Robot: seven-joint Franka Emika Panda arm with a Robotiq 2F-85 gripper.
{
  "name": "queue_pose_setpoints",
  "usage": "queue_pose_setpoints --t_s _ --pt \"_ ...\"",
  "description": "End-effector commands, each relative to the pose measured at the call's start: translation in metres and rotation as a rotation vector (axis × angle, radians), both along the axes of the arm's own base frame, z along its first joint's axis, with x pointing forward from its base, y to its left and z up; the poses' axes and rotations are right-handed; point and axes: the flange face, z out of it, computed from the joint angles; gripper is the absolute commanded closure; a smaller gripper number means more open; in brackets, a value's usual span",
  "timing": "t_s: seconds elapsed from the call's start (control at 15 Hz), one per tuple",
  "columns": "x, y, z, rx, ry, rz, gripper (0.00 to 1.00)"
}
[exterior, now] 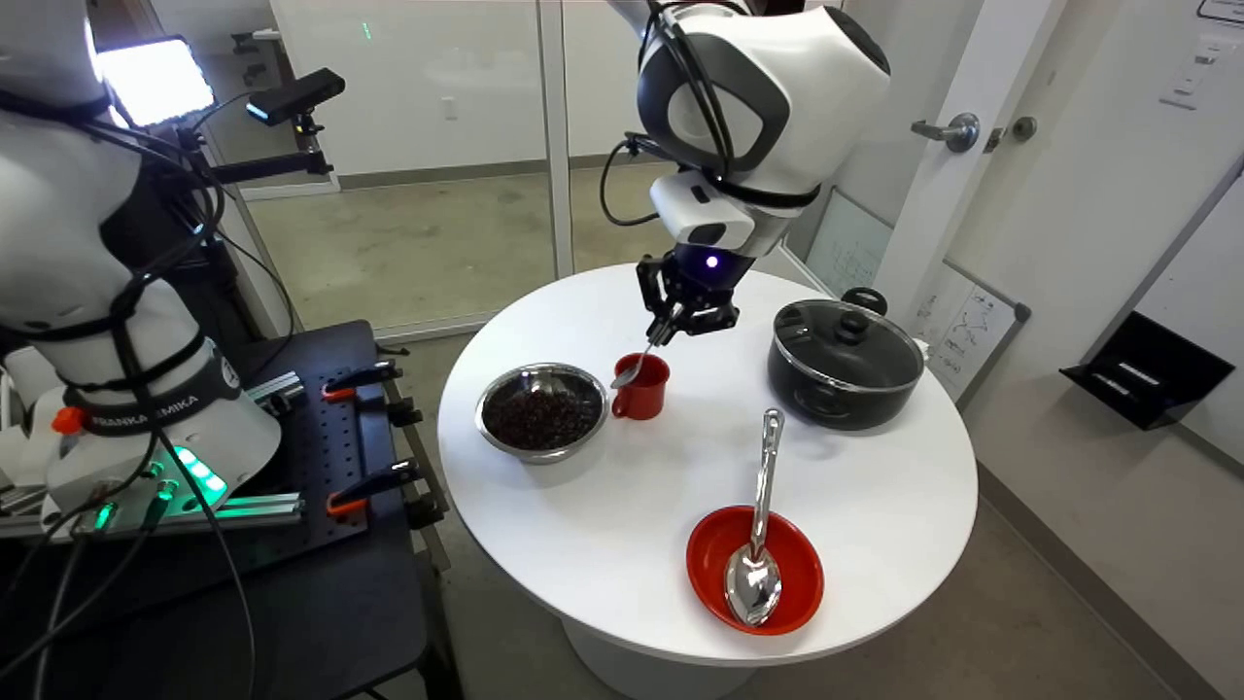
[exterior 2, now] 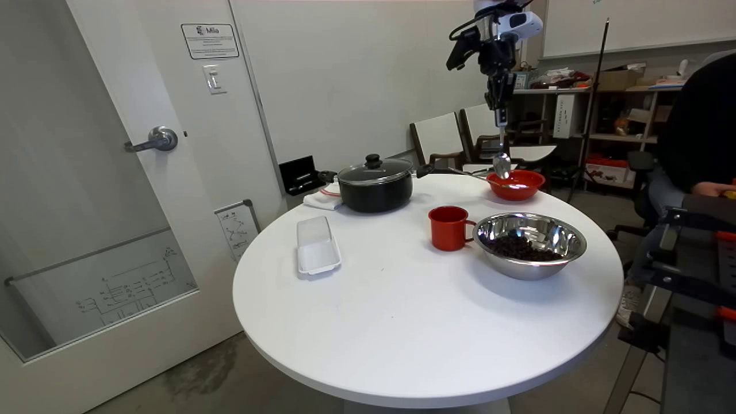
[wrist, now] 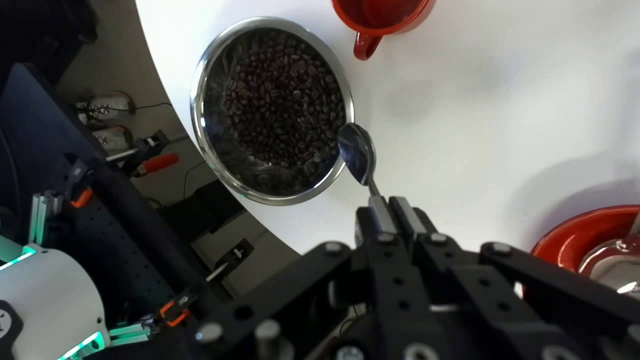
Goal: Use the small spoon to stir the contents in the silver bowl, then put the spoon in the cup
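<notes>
You're aloft, black gripper (wrist: 389, 201) clenched on the small silver metal spoon (wrist: 357, 152), red cylindrical cup (exterior 2: 447, 233) just beside the round silver metal bowl (exterior 2: 520, 268), dark beans (wrist: 280, 105) inside

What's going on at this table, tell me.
A white robot arm has its black two-fingered tool closed on a small shiny metal spoon, held in the air above the round white table. A shiny round metal bowl of dark brown beans and a red cylindrical cup stand there; the spoon is in neither.
</notes>
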Motion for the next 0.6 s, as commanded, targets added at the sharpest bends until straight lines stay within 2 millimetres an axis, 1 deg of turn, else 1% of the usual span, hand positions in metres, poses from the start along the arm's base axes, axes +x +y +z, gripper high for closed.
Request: queue_pose_setpoints --t_s 0.0,0.13,0.33,0.53 --pt "-0.024 0.004 0.004 0.017 0.011 -0.008 0.99" --pt "-0.029 0.008 -0.005 0.031 0.04 -0.007 0.99" --pt "-0.033 0.016 -0.032 0.04 0.088 -0.011 0.99" --pt "-0.037 0.023 -0.051 0.037 0.114 -0.017 0.99"
